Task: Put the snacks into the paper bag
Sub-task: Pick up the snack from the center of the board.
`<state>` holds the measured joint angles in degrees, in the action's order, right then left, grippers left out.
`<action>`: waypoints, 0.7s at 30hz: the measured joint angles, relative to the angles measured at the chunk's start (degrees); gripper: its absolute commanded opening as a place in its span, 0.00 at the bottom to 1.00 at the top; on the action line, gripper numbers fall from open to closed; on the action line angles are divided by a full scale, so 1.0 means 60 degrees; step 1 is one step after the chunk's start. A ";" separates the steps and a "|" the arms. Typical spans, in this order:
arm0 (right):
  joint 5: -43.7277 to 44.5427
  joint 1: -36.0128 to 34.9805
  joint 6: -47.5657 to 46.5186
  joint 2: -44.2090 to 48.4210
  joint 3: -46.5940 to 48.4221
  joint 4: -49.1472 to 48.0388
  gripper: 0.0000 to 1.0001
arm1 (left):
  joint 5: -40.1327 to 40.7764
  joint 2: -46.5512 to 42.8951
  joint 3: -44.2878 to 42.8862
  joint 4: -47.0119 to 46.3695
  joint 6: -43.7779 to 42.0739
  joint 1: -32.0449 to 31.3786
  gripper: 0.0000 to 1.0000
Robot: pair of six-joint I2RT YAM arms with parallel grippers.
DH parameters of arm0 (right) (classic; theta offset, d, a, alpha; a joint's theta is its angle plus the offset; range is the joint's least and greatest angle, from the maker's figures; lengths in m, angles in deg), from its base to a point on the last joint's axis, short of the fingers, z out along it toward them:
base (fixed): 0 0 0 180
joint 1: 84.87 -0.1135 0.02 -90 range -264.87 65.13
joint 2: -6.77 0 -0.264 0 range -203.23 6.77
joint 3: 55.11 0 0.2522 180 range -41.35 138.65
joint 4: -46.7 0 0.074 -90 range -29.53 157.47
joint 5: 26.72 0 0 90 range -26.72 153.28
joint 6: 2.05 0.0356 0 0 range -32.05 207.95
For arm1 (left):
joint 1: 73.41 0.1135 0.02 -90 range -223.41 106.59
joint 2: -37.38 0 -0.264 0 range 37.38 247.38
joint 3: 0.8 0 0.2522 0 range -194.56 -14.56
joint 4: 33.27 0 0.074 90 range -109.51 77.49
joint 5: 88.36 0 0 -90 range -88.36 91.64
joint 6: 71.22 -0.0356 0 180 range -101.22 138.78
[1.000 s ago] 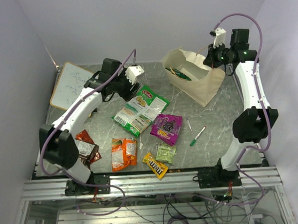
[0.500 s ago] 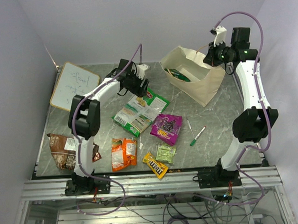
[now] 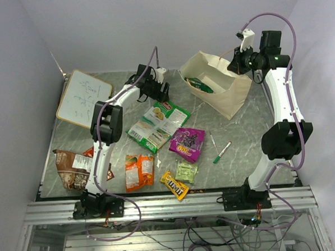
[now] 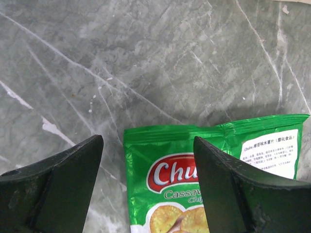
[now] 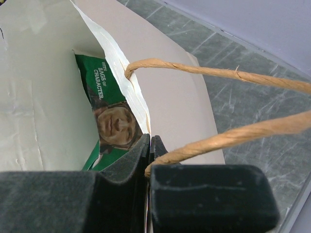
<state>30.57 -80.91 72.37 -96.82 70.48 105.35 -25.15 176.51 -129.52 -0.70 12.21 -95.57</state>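
One large green bag lies mid-table. My left gripper [image 3: 159, 91] hangs open just above its far end; the left wrist view has its jaws [image 4: 148, 145] spread either side of the top of the green bag [image 4: 165, 179], not touching it. My right gripper [image 3: 238, 63] is shut on the rim of the paper bag [image 3: 225, 97], which stands open at the back right. In the right wrist view the jaws [image 5: 149, 141] pinch the paper bag's [image 5: 175, 97] edge by a handle. A green packet [image 5: 109, 114] lies inside.
Near the front lie a purple pouch [image 3: 186, 143], an orange bag [image 3: 139, 171], a yellow M&M's packet [image 3: 174, 185] and a pale green packet [image 3: 186, 171]. A brown bag [image 3: 71, 163] lies at the left. Two marker pens [image 3: 222, 152] lie right of the pouch. A whiteboard [image 3: 83, 95] leans back left.
My left arm has swung in toward the table's middle, uncovering the brown bag, and its jaws have opened wider over the green bag. The right gripper has kept hold of the paper bag.
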 measured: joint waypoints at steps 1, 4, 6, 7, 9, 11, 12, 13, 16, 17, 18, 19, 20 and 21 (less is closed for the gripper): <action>-0.0018 0.0000 0.0000 0.0000 0.0000 0.0000 0.00 | -0.0106 0.0109 -0.0073 -0.0015 0.0033 0.0022 0.87; -0.0022 0.0000 -0.0004 0.0044 -0.0087 -0.0007 0.00 | -0.0572 0.0353 -0.0160 0.0015 0.0120 0.0106 0.85; -0.0025 0.0000 -0.0004 0.0062 -0.0146 -0.0011 0.00 | -0.0845 0.0401 -0.0157 0.0066 0.0149 0.0168 0.83; -0.0040 0.0000 -0.0004 0.0062 -0.0153 -0.0007 0.00 | -0.0998 0.0401 -0.0157 0.0102 0.0142 0.0204 0.82; -0.0062 0.0000 -0.0004 0.0062 -0.0175 -0.0025 0.00 | -0.1202 0.0401 -0.0157 0.0124 0.0127 0.0259 0.78; -0.0095 0.0000 0.0000 0.0062 -0.0211 -0.0076 0.00 | -0.1381 0.0401 -0.0157 0.0193 0.0076 0.0310 0.76; -0.0113 0.0000 0.0000 0.0062 -0.0233 -0.0095 0.00 | -0.1472 0.0404 -0.0157 0.0277 0.0047 0.0339 0.75; -0.0131 0.0000 0.0000 0.0062 -0.0255 -0.0102 0.00 | -0.1563 0.0404 -0.0168 0.0361 0.0022 0.0357 0.74; -0.0178 0.0000 0.0004 0.0062 -0.0306 -0.0117 0.00 | -0.1774 0.0572 -0.0492 0.0667 -0.0033 0.0408 0.74; -0.0193 0.0000 0.0007 0.0062 -0.0306 -0.0120 0.00 | -0.1829 0.0656 -0.0612 0.0692 -0.0033 0.0415 0.73; -0.0208 0.0000 0.0011 0.0062 -0.0310 -0.0127 0.00 | -0.1861 0.0714 -0.0681 0.0696 -0.0029 0.0423 0.71; -0.0226 0.0000 0.0018 0.0062 -0.0310 -0.0135 0.00 | -0.1916 0.0780 -0.0725 0.0699 -0.0022 0.0430 0.67; -0.0240 0.0000 0.0022 0.0062 -0.0310 -0.0138 0.00 | -0.1985 0.0834 -0.0743 0.0699 -0.0011 0.0437 0.63; -0.0244 0.0000 0.0022 0.0062 -0.0310 -0.0142 0.00 | -0.2073 0.0867 -0.0743 0.0670 -0.0007 0.0444 0.59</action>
<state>29.10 -80.91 72.51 -96.45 68.62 104.50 -37.59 181.71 -133.98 3.32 12.17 -92.90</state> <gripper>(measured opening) 0.009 0.690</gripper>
